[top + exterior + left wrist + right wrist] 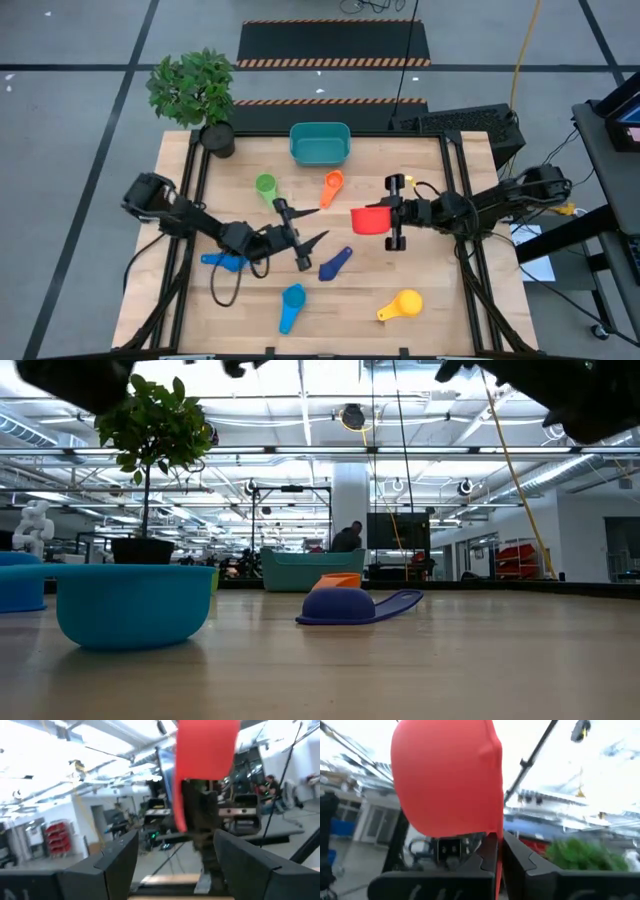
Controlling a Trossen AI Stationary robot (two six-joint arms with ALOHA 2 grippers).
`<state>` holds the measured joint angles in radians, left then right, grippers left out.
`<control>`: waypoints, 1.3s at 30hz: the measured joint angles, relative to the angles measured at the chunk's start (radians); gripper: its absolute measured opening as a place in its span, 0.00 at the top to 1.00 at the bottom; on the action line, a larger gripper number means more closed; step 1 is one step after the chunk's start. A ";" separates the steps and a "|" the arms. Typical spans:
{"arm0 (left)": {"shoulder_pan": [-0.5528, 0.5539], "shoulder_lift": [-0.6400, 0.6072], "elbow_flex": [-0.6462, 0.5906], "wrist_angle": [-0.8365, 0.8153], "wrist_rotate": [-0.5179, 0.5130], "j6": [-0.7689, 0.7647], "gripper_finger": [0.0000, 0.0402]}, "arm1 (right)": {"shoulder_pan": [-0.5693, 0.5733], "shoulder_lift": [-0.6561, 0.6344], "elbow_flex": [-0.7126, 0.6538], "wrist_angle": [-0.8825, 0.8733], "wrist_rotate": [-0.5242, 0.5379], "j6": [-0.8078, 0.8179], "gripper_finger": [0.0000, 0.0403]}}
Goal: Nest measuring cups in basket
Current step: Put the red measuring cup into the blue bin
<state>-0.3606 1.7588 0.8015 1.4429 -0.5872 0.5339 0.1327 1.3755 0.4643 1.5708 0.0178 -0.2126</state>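
My right gripper (pixel 388 212) is shut on a red measuring cup (pixel 369 219) and holds it above the middle of the table. My left gripper (pixel 305 224) stands open just left of it, facing the red cup (pixel 207 747), with nothing between its fingers. The teal basket (pixel 320 144) sits at the far middle. Lying on the table are a green cup (pixel 265 184), an orange cup (pixel 332 186), a dark blue cup (pixel 335 263), a yellow cup (pixel 400 305) and two lighter blue cups (pixel 290 306) (pixel 222 261); the second is partly under my left arm. My right gripper pinches the red cup's flat handle (pixel 498 862) between its two fingers, edge-on. It comes from the table's right side, slanting upward. The bowl (pixel 445 775) stands beyond the fingertips, lifted clear of the table.
A black pot with a green plant (pixel 212 128) stands at the far left corner beside the basket. Bare wood shows between the dark blue cup and the yellow cup. In the low view a lighter blue cup (pixel 135 605) fills the near left.
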 joint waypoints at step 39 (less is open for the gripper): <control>0.114 0.106 0.220 0.122 0.379 -0.088 0.62 | 0.038 0.097 0.296 0.000 -0.075 -0.103 1.00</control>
<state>-0.2462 1.8645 1.0214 1.5645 -0.2081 0.4455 0.1711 1.4723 0.7603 1.5705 -0.0569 -0.3157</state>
